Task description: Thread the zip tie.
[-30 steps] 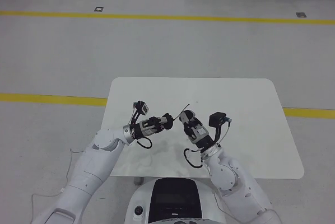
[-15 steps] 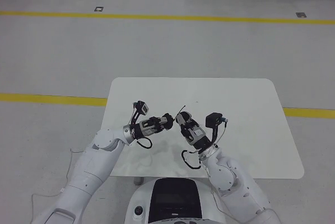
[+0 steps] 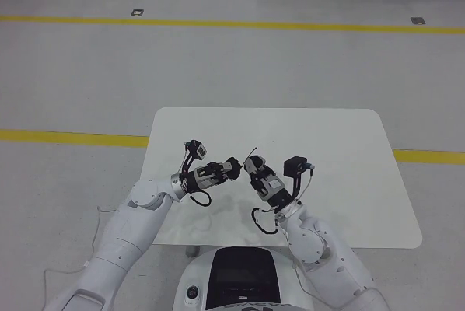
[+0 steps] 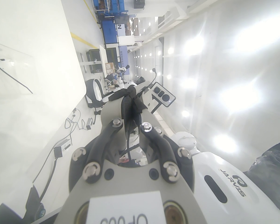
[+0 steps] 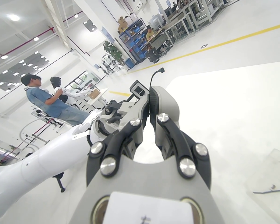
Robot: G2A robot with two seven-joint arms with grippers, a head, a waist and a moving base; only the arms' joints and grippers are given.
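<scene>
Both grippers hang close together above the white table (image 3: 333, 148), tips almost touching. My right gripper (image 3: 250, 164) (image 5: 149, 95) is shut on a thin black zip tie (image 5: 152, 78). The tie's free end, with its small head, sticks up past the fingertips, and in the top view it shows as a short black strip (image 3: 254, 151). My left gripper (image 3: 233, 165) (image 4: 131, 95) faces the right one and is shut on a black piece, seemingly the tie's other end. The part between the two grippers is hidden by the fingers.
A clear plastic tray (image 5: 278, 159) lies on the table near the robot's side, with another black zip tie (image 5: 266, 191) (image 4: 14, 78) in it. The far half and right side of the table are bare. A person stands well off in the room.
My right gripper has moved a little to the left, closing the gap to the left gripper, and has held still for the last half second. The left arm has not moved.
</scene>
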